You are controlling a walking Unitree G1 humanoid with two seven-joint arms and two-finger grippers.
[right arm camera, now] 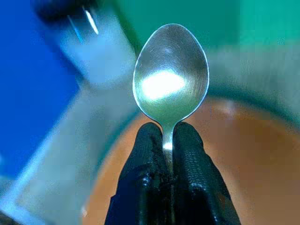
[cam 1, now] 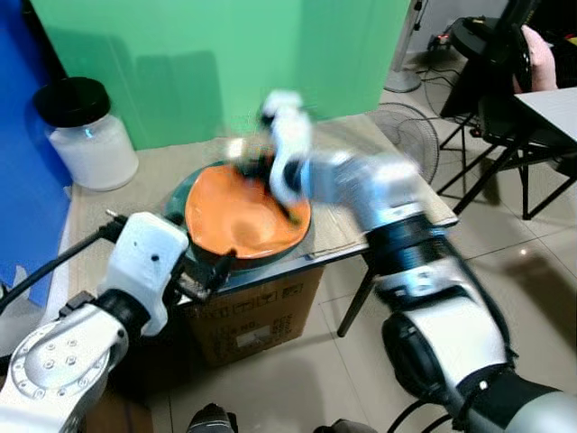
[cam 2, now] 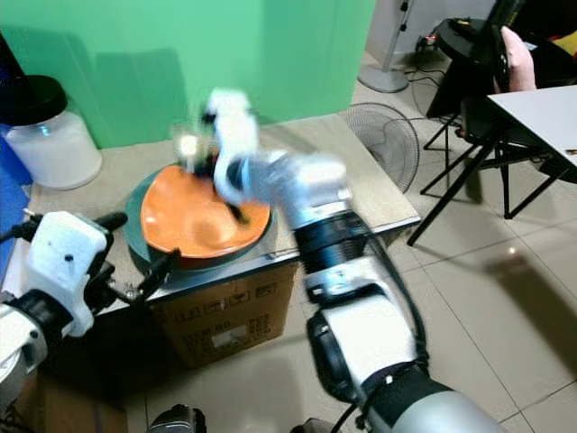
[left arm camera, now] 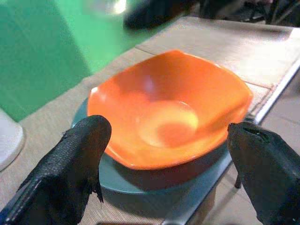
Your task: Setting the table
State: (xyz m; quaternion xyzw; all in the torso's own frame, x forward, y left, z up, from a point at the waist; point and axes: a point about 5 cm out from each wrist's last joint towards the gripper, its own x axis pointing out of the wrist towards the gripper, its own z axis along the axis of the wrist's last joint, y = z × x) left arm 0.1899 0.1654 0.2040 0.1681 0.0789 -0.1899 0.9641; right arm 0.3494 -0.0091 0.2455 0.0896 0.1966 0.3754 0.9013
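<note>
Spoon (right arm camera: 170, 75) clamped in right claw (right arm camera: 168, 140) above orange bowl (left arm camera: 173, 103), left claw (left arm camera: 168, 154) spread apart beside bowl

Looks like staged test/demo room, not lived-in home: green backdrop (cam 1: 216, 63) w/ blue panel (cam 1: 22, 135) behind small desk (cam 1: 117, 185), cardboard box (cam 1: 257, 316) under desk, pale tiled floor (cam 1: 541, 271), floor fan (cam 1: 410, 135), black folding chairs (cam 1: 500, 99), cables on floor near pedestal stand (cam 1: 406, 72).
</note>
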